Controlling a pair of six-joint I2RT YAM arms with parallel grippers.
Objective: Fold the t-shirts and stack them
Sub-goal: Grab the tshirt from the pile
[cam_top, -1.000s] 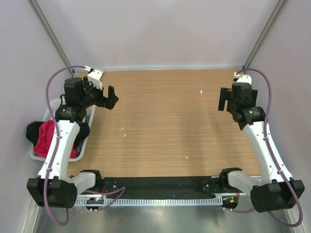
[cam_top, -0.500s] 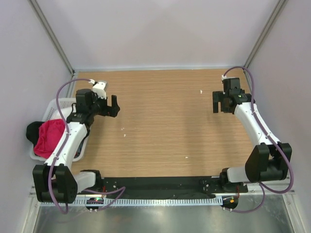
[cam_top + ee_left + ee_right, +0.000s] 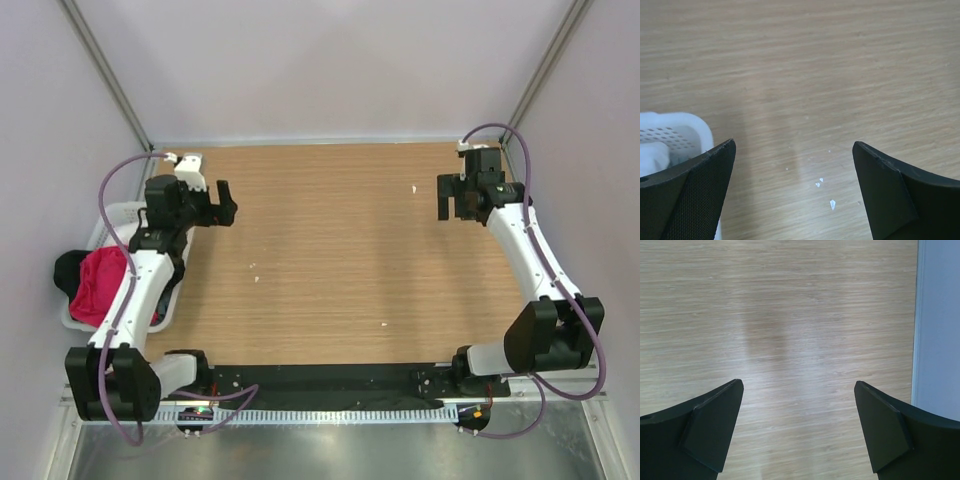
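My left gripper point(image 3: 222, 203): wide open, empty, drawn slightly back toward the basket point(image 3: 112, 215); my right gripper point(image 3: 448, 198): wide open, empty, nudged farther away; t-shirts point(image 3: 100, 285): heaped in basket, none fetched; folding not begun.

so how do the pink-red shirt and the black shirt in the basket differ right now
Colour: the pink-red t-shirt is bright, the black t-shirt dark. Position: the pink-red t-shirt lies heaped in the middle of the basket, while the black t-shirt bulges out over its left rim. Both are crumpled and unfolded, in the basket.
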